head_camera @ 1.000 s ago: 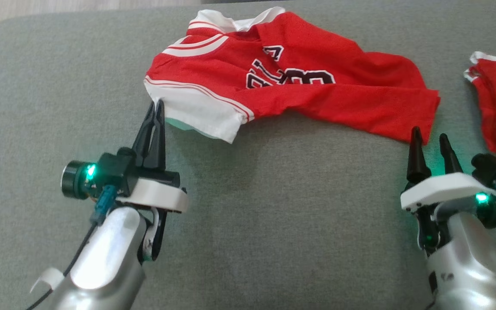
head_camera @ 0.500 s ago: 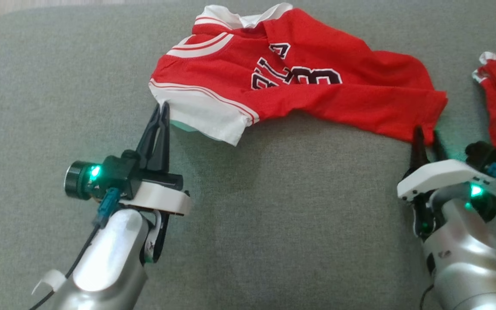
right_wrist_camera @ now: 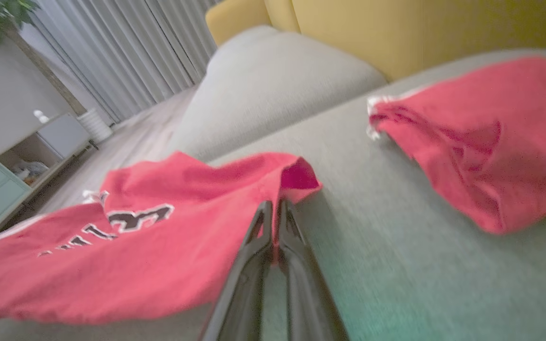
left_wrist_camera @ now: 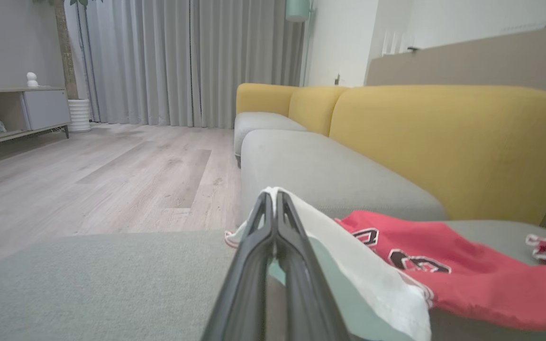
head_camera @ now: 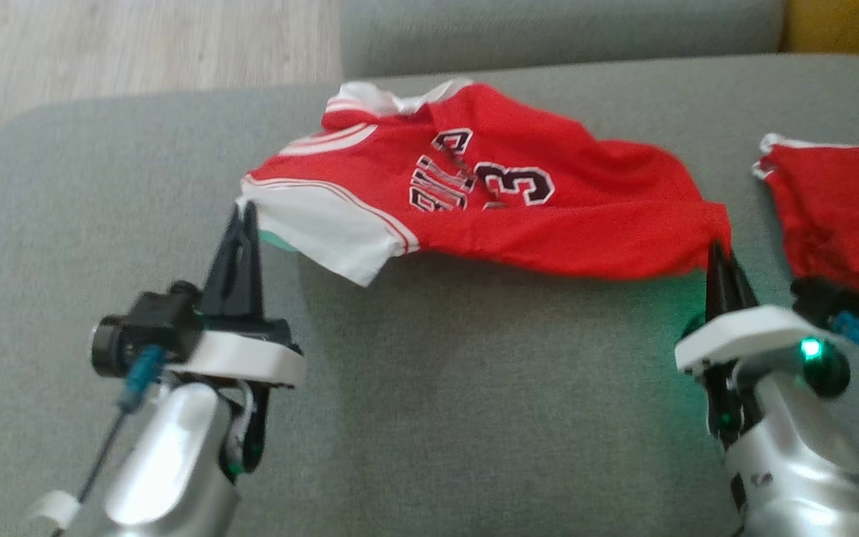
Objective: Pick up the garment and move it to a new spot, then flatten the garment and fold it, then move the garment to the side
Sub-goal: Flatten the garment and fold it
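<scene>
The garment (head_camera: 489,194) is a red jersey with white trim and dark lettering, stretched across the grey sofa seat (head_camera: 474,418). My left gripper (head_camera: 245,211) is shut on its white sleeve corner at the left; in the left wrist view the left gripper (left_wrist_camera: 273,196) pinches the white cloth (left_wrist_camera: 349,255). My right gripper (head_camera: 714,250) is shut on the garment's red lower-right corner; the right wrist view has the right gripper (right_wrist_camera: 273,204) clamped on the red hem (right_wrist_camera: 296,182). The near edge of the garment hangs slightly off the seat between the two grips.
A second red garment (head_camera: 839,209) lies at the right of the seat, also in the right wrist view as a red garment (right_wrist_camera: 481,137). Wooden floor (head_camera: 139,45) lies beyond the seat's far left edge. A yellow sofa back (left_wrist_camera: 443,142) rises behind.
My right gripper moved up to the garment's red corner and shut on it. The garment's near edge has lifted. The head camera has tilted up, so the whole picture shifted.
</scene>
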Available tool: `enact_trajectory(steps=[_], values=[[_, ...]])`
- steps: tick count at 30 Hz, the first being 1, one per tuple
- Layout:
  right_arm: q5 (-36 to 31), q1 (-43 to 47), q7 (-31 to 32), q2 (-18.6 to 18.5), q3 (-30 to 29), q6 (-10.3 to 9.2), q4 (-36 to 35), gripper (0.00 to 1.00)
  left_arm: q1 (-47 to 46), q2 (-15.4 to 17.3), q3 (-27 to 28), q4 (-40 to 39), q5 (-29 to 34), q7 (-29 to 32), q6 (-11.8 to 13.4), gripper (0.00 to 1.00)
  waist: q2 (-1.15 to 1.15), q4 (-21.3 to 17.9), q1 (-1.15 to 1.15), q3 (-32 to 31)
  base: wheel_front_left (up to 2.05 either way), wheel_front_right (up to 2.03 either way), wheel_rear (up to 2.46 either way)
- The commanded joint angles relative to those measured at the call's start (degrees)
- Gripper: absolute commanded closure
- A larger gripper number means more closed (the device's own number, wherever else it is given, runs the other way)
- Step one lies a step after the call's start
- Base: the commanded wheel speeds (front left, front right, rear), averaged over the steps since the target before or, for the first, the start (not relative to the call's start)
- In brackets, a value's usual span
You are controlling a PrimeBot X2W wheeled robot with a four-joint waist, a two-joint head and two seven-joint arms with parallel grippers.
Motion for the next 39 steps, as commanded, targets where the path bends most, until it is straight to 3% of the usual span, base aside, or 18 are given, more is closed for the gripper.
enact_trajectory(steps=[1,11,19,27,30,33,39], values=[[-0.8,-1.5,-0.3,0.6,1.7,-0.04,-3.5,1.00,-1.9,1.2,3.3,-2.3,-1.0,-0.5,-0.8,1.00,0.00,-0.9,0.01,-2.0,0.00,0.00,0.00],[-6.1,-5.3,5.6,-0.5,4.6,-0.04,-25.9,1.00,-7.8,4.8,11.9,-10.3,-7.5,0.1,-2.5,1.00,0.00,-2.7,0.01,-8.2,0.00,0.00,0.00],[-7.4,-4.6,14.5,-4.7,3.6,-0.04,-47.1,1.00,-9.1,6.3,16.0,-26.3,-9.9,3.8,0.9,1.00,0.00,-2.2,0.01,-10.1,0.00,0.00,0.00],[-8.2,0.6,23.5,-5.4,2.1,-0.04,-63.9,1.00,-4.5,9.1,17.6,-39.9,-9.6,9.9,4.7,1.00,0.00,-2.1,0.01,-8.9,0.00,0.00,0.00],[-8.3,0.7,25.4,-5.7,2.6,-0.04,-65.2,1.00,-4.9,11.1,17.8,-39.6,-8.7,11.8,4.8,1.00,0.00,-2.3,0.01,-7.6,0.00,0.00,0.00],[-8.2,-1.5,26.3,-6.5,3.2,-0.04,-62.9,1.00,-8.5,12.7,17.4,-35.7,-8.8,13.0,3.3,1.00,0.00,-2.2,0.01,-5.3,0.00,0.00,0.00],[-6.4,-15.3,24.7,-8.8,6.7,-0.04,-50.9,1.00,-24.2,15.7,14.7,-17.5,-6.2,14.0,-1.4,1.00,0.00,-2.0,0.01,3.5,0.00,0.00,0.00]])
